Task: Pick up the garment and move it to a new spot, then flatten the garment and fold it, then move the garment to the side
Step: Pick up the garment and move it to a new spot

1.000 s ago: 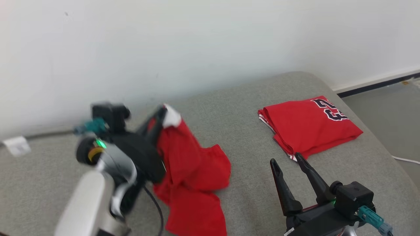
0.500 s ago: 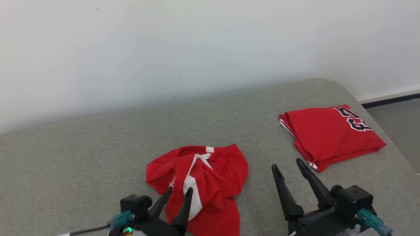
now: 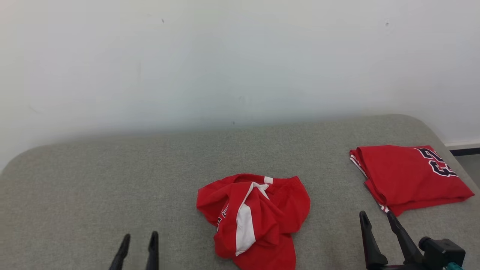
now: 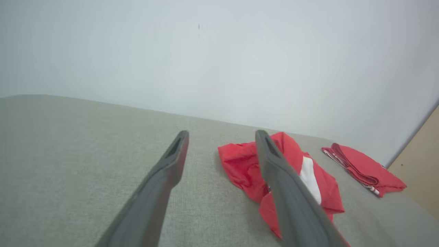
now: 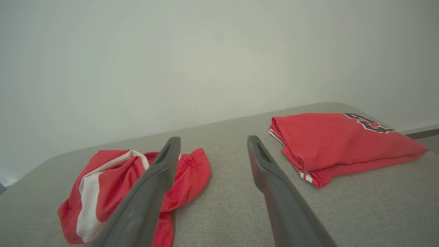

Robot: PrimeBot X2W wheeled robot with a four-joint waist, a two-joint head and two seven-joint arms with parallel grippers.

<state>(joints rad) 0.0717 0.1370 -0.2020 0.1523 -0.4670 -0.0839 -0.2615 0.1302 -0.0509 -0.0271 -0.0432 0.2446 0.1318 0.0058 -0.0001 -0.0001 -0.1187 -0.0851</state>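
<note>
The left gripper [image 3: 140, 235] has just let go of the garment [image 3: 258, 217]. A second ago it was holding the red cloth up over the left part of the grey fabric surface [image 3: 112, 180]; now its fingers are standing apart and empty at the near left, clear of the cloth. The garment is lying in a crumpled heap at the near middle, white panel uppermost, with its near end running off the bottom of the head view. The right gripper [image 3: 376, 214] is hovering at the near right with its fingers apart as before, holding nothing.

The move to a new spot is looking finished, so flattening is probably coming next, and both grippers are free for it.

For room, bare surface is stretching to the left of the heap and beyond it toward the wall [image 3: 225, 56]. To the right, a folded red garment [image 3: 408, 176] is sitting close to the rounded right edge, well apart from the heap but near the right gripper's fingertips. Spreading the cloth leftward and away from the robot is looking safer than spreading it to the right, where it could be crowding the folded piece.
</note>
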